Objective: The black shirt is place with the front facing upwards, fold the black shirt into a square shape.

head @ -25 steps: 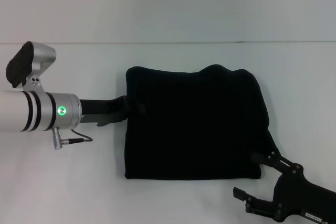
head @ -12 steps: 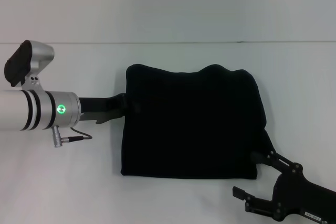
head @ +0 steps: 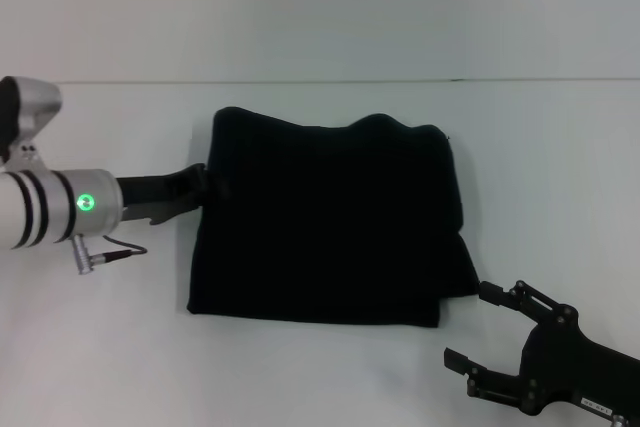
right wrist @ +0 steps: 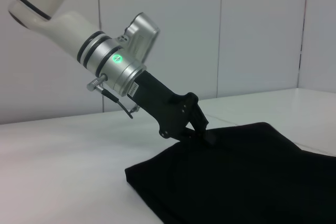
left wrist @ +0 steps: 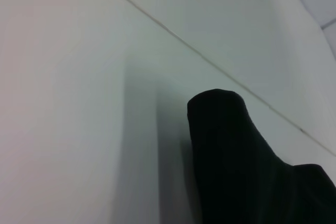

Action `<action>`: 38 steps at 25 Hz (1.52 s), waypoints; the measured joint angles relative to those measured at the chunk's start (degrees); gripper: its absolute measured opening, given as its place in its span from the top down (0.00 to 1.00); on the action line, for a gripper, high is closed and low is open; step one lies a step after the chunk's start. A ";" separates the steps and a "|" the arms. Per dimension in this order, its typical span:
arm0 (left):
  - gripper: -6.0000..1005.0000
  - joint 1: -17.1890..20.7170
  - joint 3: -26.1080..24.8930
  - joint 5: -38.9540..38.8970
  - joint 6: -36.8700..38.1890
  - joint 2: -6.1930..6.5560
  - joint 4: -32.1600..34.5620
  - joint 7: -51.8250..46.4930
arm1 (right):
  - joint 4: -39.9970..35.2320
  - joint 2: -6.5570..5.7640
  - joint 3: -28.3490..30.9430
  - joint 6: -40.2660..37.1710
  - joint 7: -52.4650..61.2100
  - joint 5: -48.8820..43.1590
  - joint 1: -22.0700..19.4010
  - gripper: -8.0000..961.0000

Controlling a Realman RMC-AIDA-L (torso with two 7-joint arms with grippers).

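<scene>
The black shirt [head: 320, 222] lies folded into a rough rectangle in the middle of the white table, with a loose lower layer sticking out at its near right corner. No lettering shows on the shirt. My left gripper [head: 208, 185] is at the shirt's left edge, near the far corner, shut on the cloth; the right wrist view shows its fingers [right wrist: 201, 127] pinching the black shirt [right wrist: 236, 177] there. In the left wrist view a raised fold of the black shirt [left wrist: 231, 156] fills the lower right part. My right gripper [head: 468, 325] stands open just off the shirt's near right corner, holding nothing.
The white table [head: 560, 167] runs back to a pale wall behind the shirt. Bare tabletop lies on both sides of the shirt and in front of it.
My left arm has pulled back to the left and dragged the shirt with it. The shirt's right edge has slid clear of my right gripper, which has stayed put.
</scene>
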 joint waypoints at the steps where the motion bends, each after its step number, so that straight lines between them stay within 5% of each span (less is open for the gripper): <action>1: 0.89 0.34 -0.47 -0.07 0.00 0.01 0.24 0.15 | 0.00 0.00 0.00 0.00 0.00 0.01 0.02 0.03; 14: 0.82 1.76 -1.50 -4.05 2.24 -0.45 0.69 7.67 | 0.09 0.00 0.08 0.42 -0.23 0.11 0.34 0.04; 22: 0.78 6.21 -1.49 -6.66 14.33 0.05 7.06 17.87 | -0.07 0.00 0.14 0.48 0.05 0.53 0.66 0.04; 26: 0.55 9.58 -2.50 -7.01 18.86 -0.22 12.22 24.38 | -0.30 -0.06 0.16 0.36 0.22 0.88 1.07 0.04; 31: 0.41 13.18 -3.90 -7.43 30.99 -1.04 15.10 44.67 | -0.51 -0.15 0.17 0.46 0.18 1.00 1.43 0.04; 38: 0.20 20.14 -4.82 -7.09 42.67 -3.97 15.34 70.08 | -0.45 -0.18 -0.13 0.29 -0.05 0.68 1.13 0.04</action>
